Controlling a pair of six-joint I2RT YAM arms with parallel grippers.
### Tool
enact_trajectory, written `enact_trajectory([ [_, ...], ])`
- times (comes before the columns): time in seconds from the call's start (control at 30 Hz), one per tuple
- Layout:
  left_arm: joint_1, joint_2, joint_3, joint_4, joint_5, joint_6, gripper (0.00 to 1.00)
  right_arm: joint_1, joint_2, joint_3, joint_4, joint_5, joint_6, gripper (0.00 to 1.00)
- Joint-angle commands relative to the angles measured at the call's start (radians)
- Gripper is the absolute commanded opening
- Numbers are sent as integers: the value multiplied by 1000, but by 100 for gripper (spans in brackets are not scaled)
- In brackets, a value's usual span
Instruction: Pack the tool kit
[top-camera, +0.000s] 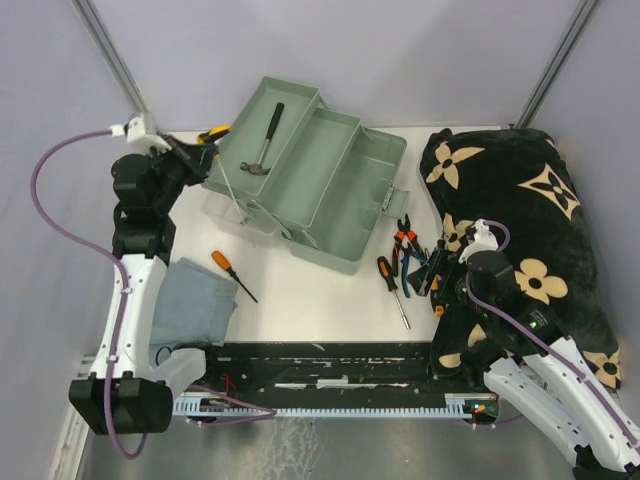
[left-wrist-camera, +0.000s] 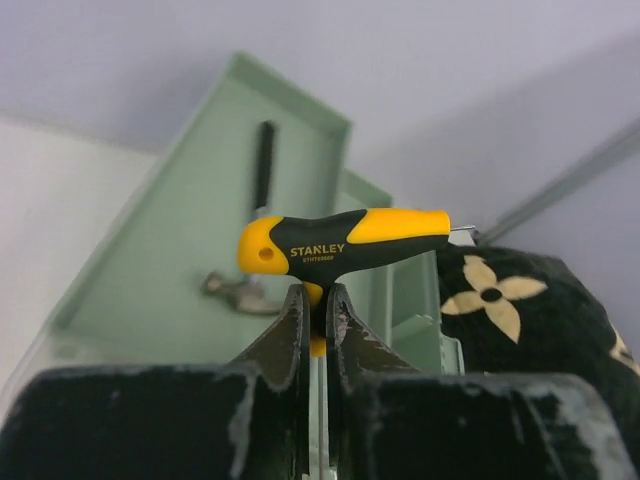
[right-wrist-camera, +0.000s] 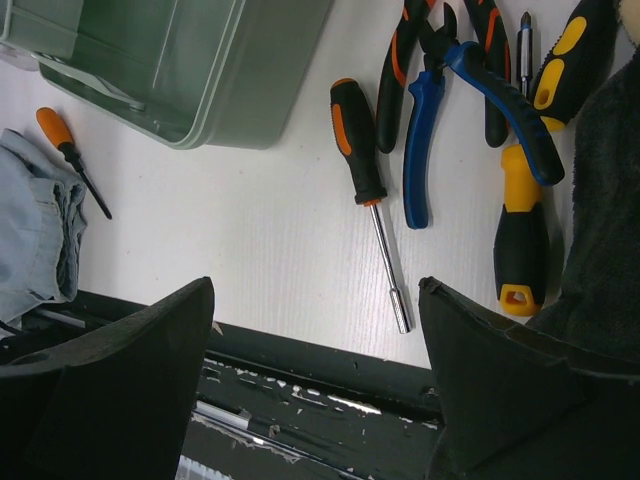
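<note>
**Inspector:** Right gripper (right-wrist-camera: 315, 290)?
**Assistant:** Jaws spread wide and empty, above the orange-black screwdriver (right-wrist-camera: 357, 140) and pliers (right-wrist-camera: 440, 110) lying beside the blanket (top-camera: 520, 200).
**Inspector:** Left gripper (left-wrist-camera: 315, 300)?
**Assistant:** Clamped tight on a yellow-black T-handle driver (left-wrist-camera: 345, 243), at the open toolbox's (top-camera: 345, 225) left edge. The hammer (top-camera: 266, 142) lies in its far tray.

Non-kit stuff here: a folded grey-blue cloth (top-camera: 195, 300) sits on the left near corner of the white tabletop (top-camera: 310, 295). A rumpled black blanket (top-camera: 520, 200) with beige flower marks hogs the right side. A scuffed black strip (top-camera: 330, 362) runs along the near edge.
</note>
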Motion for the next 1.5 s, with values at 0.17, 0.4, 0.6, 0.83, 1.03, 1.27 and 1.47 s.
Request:
enact_trajectory([
  [0.17,-215,239,387,85,46,349,3,-1,-8,-6,83,-22,69,91],
  [0.4,-235,453,708,-3,-89,453,3,1,-18,-1,79,-37,99,91],
  [0.6,-261,656,907,-136,-134,533,3,0,-21,-3,96,-39,120,90],
  [0.83,-295,839,1034,-295,-131,607,3,0,-16,1,87,-42,127,90],
  [1.03,-309,897,1105,-436,-168,666,19,1,-14,-2,90,-38,128,90],
  [1.27,-309,839,1122,-477,-160,631,64,1,19,-5,119,-51,127,90],
  [1.47,-309,722,1032,-465,-90,573,78,1,31,-6,106,-59,127,91],
])
